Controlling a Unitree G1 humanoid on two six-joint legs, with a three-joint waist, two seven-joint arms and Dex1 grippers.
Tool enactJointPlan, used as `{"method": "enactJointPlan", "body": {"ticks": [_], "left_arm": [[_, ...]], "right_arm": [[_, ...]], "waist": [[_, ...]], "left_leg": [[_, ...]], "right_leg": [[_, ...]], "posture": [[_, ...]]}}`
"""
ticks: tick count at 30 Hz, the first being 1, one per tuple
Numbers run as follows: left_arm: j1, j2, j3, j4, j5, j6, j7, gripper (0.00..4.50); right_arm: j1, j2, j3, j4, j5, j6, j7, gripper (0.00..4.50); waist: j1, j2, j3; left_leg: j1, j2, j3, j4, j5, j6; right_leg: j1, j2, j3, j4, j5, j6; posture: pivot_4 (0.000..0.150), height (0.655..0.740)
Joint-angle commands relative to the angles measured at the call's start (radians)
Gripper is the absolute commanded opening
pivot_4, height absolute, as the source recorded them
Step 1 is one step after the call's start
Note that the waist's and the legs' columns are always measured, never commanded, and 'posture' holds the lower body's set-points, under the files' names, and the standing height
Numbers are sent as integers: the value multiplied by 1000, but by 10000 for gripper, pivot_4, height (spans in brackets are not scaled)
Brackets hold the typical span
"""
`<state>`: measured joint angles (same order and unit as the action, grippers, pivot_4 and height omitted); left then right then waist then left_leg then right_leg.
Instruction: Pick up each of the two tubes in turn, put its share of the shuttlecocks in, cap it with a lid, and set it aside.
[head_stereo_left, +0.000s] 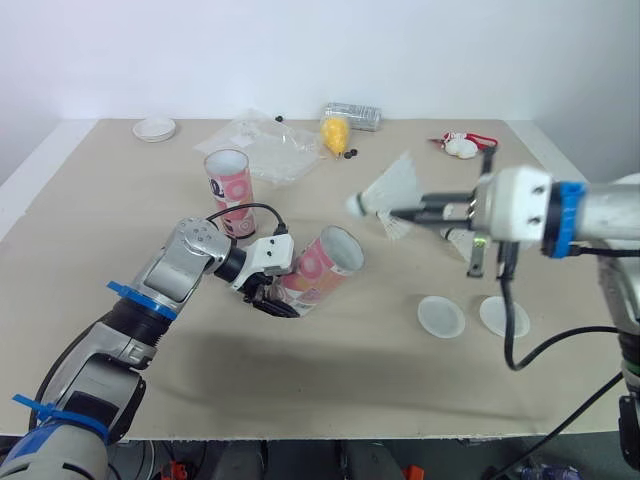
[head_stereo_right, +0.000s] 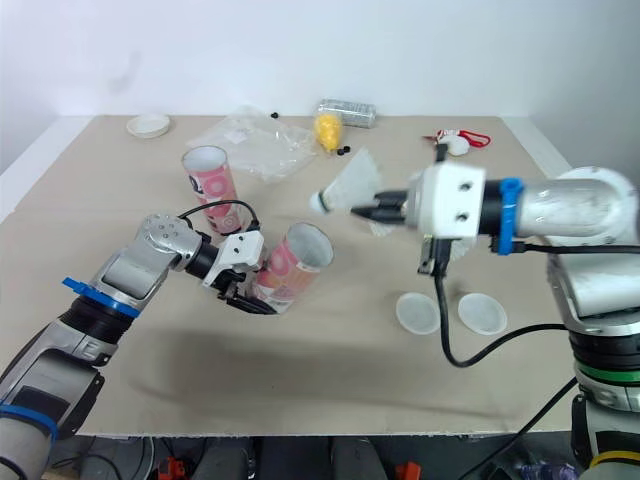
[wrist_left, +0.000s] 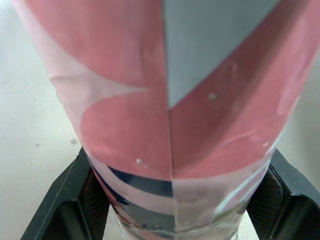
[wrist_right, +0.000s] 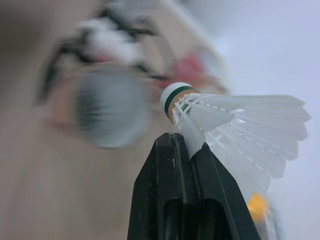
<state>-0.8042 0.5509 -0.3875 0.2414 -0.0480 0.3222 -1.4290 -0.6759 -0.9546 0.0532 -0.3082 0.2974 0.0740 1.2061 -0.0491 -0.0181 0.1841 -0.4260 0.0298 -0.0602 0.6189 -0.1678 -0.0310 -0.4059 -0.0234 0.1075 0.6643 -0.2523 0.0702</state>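
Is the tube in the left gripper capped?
No, the held tube has an open mouth, and two lids lie on the table.

1. Here's the left arm (head_stereo_left: 150, 300), coming in from the near-left side of the tilted tube (head_stereo_left: 322, 266), forearm angled up toward it, wrist bent.
2. The left gripper (head_stereo_left: 272, 296) is clamped on that tube's lower end, one black finger (wrist_left: 60, 200) pressed against each side.
3. Across from it, the right arm (head_stereo_left: 600, 215) stretches level from the tube's far right, riding higher than the tube.
4. The right gripper (head_stereo_left: 400, 212) has its fingers pinched tight on a shuttlecock (head_stereo_left: 385, 190), still moving, up and off to the right of the tube's open mouth, not touching.
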Motion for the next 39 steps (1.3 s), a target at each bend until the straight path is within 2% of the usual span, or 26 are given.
{"method": "enactJointPlan", "body": {"ticks": [1,8,11,13,15,16,18,20,24,27,34,35,39], "left_arm": [[-1,6,-10,7,14,8,8,30903],[13,14,-5,-19,10,21,12,30903],[17,17,-5,-23,11,21,15,30903],[18,18,-5,-24,10,22,15,30903],[18,19,-5,-25,10,23,15,30903],[18,20,-6,-25,11,22,16,30903],[16,19,-8,-21,14,17,16,30903],[13,19,-11,-17,17,10,14,30903],[2,11,-19,-11,20,2,9,30903],[-11,5,-21,-4,20,4,6,30903],[-13,-2,-23,-15,14,15,3,30903],[-12,-2,-25,-17,14,15,2,30903],[-9,-3,-25,-23,10,21,-3,30903]], "right_arm": [[-40,1,29,32,-54,-91,43,412],[-64,32,72,61,-62,-129,85,412],[-81,54,82,62,-46,-109,95,9430],[-102,72,68,48,-4,-57,89,19098],[-132,80,29,23,90,78,70,26827],[-143,72,14,16,125,124,75,32886],[-171,63,-27,22,221,270,52,41900],[-198,63,-46,58,242,333,35,41900],[-246,77,-21,159,199,317,70,41900],[-268,92,70,185,134,263,149,34616],[-328,168,228,211,19,174,250,3014],[-350,190,261,226,-3,166,268,1443],[-433,249,350,350,-123,10,340,1443]], "waist": [[0,0,0],[1,0,0],[1,0,0],[1,0,0],[1,0,0],[1,0,0],[1,0,0],[1,0,0],[1,0,0],[1,0,0],[1,0,0],[1,0,0],[2,1,0]], "left_leg": [[0,0,0,0,0,0],[0,0,0,0,0,0],[0,0,0,0,0,0],[0,0,0,0,0,0],[0,0,0,0,0,0],[0,0,0,0,0,0],[0,0,0,0,0,0],[0,0,0,0,0,0],[0,1,0,0,0,0],[0,1,1,0,0,0],[-1,0,1,0,0,0],[-1,0,1,0,0,0],[-1,1,1,0,0,0]], "right_leg": [[0,0,0,0,0,0],[0,0,0,0,1,1],[0,0,0,0,2,3],[0,0,0,0,1,3],[0,0,0,0,2,2],[0,0,0,0,1,2],[0,0,0,0,1,1],[0,0,0,0,1,1],[0,0,0,0,0,-1],[-1,0,0,0,1,-1],[-2,0,0,0,2,4],[-2,0,0,0,2,4],[-2,0,0,1,3,4]], "posture": [[1500,7400],[1500,7400],[1500,7400],[1500,7400],[1500,7400],[1500,7400],[1500,7400],[1500,7400],[1500,7400],[1500,7400],[1500,7400],[1500,7400],[1500,7400]]}}
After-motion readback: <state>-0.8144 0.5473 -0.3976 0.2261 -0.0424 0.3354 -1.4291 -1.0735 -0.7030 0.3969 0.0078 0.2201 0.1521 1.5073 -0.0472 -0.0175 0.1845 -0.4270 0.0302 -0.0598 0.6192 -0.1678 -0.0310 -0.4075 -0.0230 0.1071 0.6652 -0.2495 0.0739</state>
